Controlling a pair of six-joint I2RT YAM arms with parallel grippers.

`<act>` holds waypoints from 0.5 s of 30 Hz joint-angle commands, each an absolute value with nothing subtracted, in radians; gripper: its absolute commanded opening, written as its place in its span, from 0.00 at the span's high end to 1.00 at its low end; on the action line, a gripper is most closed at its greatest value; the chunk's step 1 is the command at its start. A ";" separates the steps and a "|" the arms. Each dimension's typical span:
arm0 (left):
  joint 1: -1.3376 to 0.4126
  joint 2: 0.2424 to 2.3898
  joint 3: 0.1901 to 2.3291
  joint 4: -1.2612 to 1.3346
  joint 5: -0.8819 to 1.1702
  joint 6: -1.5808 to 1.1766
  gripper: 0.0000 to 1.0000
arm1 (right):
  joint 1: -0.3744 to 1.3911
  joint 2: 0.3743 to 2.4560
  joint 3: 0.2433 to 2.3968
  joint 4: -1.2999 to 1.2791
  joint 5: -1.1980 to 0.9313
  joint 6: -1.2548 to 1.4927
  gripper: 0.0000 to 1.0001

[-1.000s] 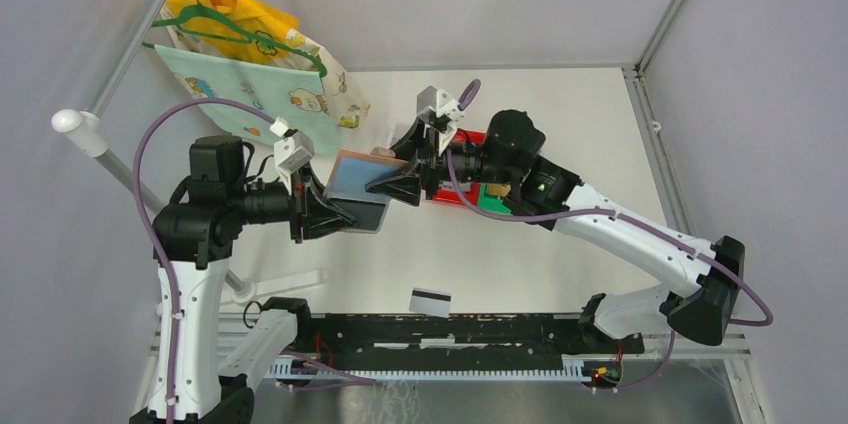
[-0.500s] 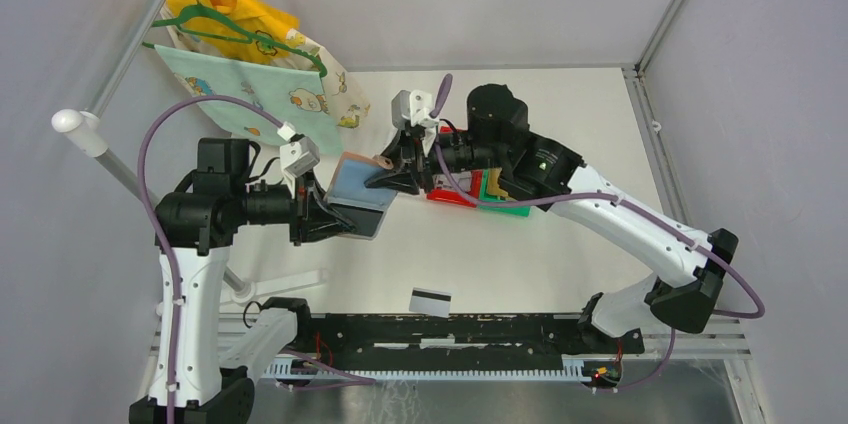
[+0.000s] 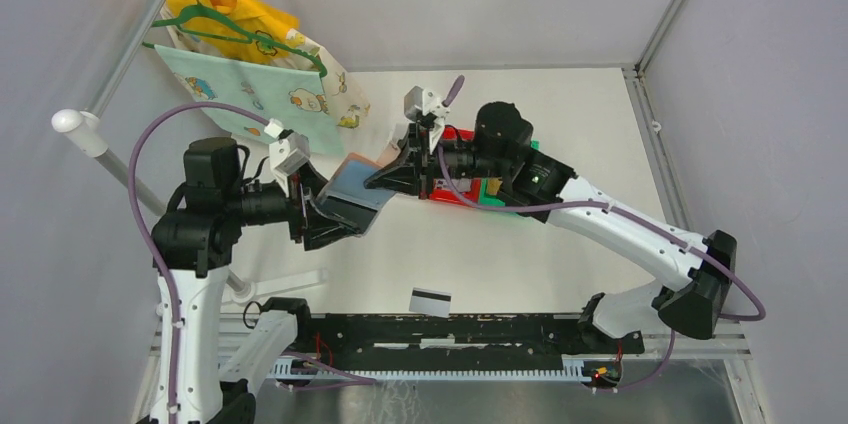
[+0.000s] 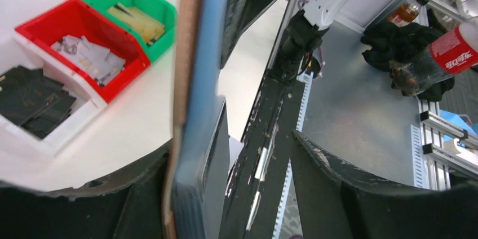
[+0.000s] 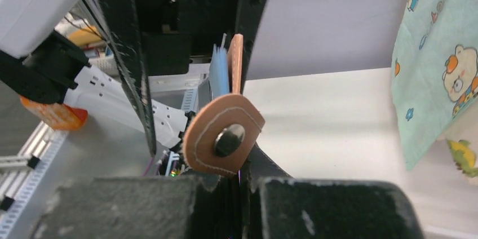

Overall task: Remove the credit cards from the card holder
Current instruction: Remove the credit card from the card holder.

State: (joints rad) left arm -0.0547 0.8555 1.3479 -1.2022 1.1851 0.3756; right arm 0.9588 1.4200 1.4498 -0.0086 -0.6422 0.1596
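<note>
The reddish-brown card holder (image 3: 357, 187) hangs in the air between my two grippers, its light blue inside facing up. My right gripper (image 3: 386, 179) is shut on its far edge, just under the snap tab (image 5: 223, 134). My left gripper (image 3: 333, 214) stands open around the near end. In the left wrist view the card holder (image 4: 194, 103) shows edge-on and rests against the left finger (image 4: 73, 211), with a wide gap to the right finger (image 4: 361, 194). One white credit card (image 3: 430, 301) with a black stripe lies flat near the table's front edge.
Red (image 3: 448, 191) and green (image 3: 497, 196) bins sit under the right arm; in the left wrist view a white bin (image 4: 73, 123) adjoins them. Printed cloths on a green hanger (image 3: 250, 64) hang at the back left from a slanted pole (image 3: 110, 159).
My left gripper's jaws have opened off the card holder, while my right gripper has closed on its far edge. The holder now tilts a little more.
</note>
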 commanded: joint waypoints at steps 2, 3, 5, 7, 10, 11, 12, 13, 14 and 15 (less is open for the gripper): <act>-0.057 0.765 1.264 -0.776 1.293 -0.037 0.30 | 0.950 1.282 1.212 0.577 -0.521 0.528 1.00; -0.057 0.759 1.258 -0.752 1.300 -0.065 0.30 | 0.950 1.256 1.141 0.655 -0.488 0.575 1.00; -0.057 0.755 1.255 -0.741 1.307 -0.086 0.31 | 0.950 1.218 1.021 0.848 -0.417 0.668 1.00; -0.057 0.753 1.252 -0.742 1.310 -0.098 0.33 | 0.949 1.206 0.950 0.968 -0.369 0.740 1.00; -0.057 0.747 1.239 -0.730 1.299 -0.117 0.36 | 0.951 1.214 0.887 1.109 -0.317 0.834 1.00; -0.058 0.742 1.232 -0.714 1.294 -0.135 0.37 | 0.954 1.218 0.873 1.137 -0.299 0.858 1.00; -0.058 0.738 1.223 -0.698 1.293 -0.152 0.37 | 0.956 1.220 0.862 1.162 -0.283 0.873 1.00; -0.058 0.732 1.211 -0.676 1.294 -0.167 0.37 | 0.962 1.224 0.850 1.188 -0.263 0.886 1.00; -0.057 0.726 1.193 -0.652 1.297 -0.184 0.37 | 0.972 1.227 0.841 1.212 -0.247 0.892 1.00; -0.057 0.721 1.174 -0.623 1.297 -0.212 0.38 | 0.982 1.230 0.831 1.226 -0.223 0.897 1.00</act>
